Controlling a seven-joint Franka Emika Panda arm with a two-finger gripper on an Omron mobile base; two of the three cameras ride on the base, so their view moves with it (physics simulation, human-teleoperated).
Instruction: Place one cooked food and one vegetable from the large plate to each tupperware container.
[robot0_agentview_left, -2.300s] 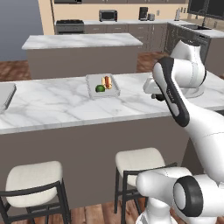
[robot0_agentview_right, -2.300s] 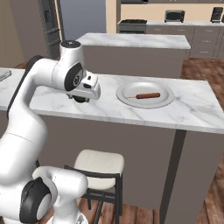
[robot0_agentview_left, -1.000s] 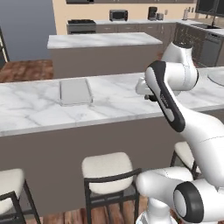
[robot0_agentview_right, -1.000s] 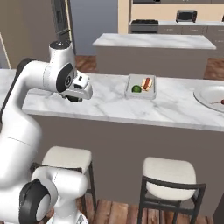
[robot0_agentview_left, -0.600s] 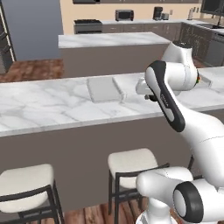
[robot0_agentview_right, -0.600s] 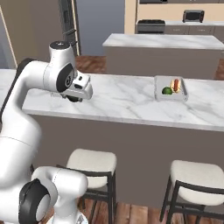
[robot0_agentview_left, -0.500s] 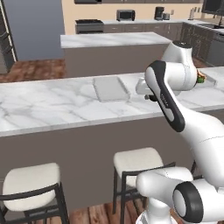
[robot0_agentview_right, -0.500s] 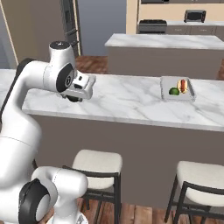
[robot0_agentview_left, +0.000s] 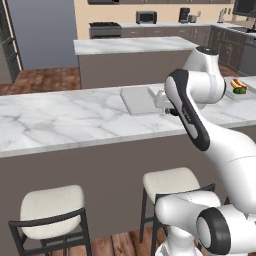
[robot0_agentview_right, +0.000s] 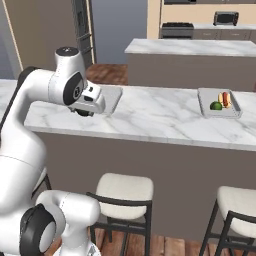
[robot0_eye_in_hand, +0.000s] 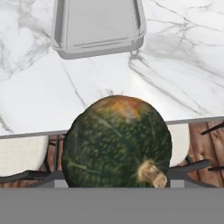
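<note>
Hand view puts a dark green squash (robot0_eye_in_hand: 117, 141), round and mottled with an orange patch on top and a tan stem stub, right at the camera, so the gripper (robot0_agentview_right: 86, 111) looks to be pinching it with its jaws spread wide around it, though the fingertips themselves are hidden behind the vegetable. Beyond it lies the marble counter (robot0_eye_in_hand: 183, 65), and at the top of that view an empty tupperware container (robot0_eye_in_hand: 98, 24), pale grey with a low rim, sits on the counter a little way ahead of the squash. Going left to right across the left base view, two stools stand under the counter, the same empty container (robot0_agentview_left: 140, 99) lies on the marble just beside the hand, and far right at the frame edge a second container (robot0_agentview_left: 239, 88) holds an orange-red cooked piece and something green. The right base view shows that filled container (robot0_agentview_right: 219, 104) well apart from the arm, toward the right end of the counter, with a sausage-like piece and a round green vegetable inside. The large plate cannot be placed from these pictures. By my reading, one container is already finished with its pair, and the squash is the vegetable bound for the empty one; what is left is lowering it into that tray, letting go, and then fetching a cooked food for it. That puts the job a little past halfway.
</note>
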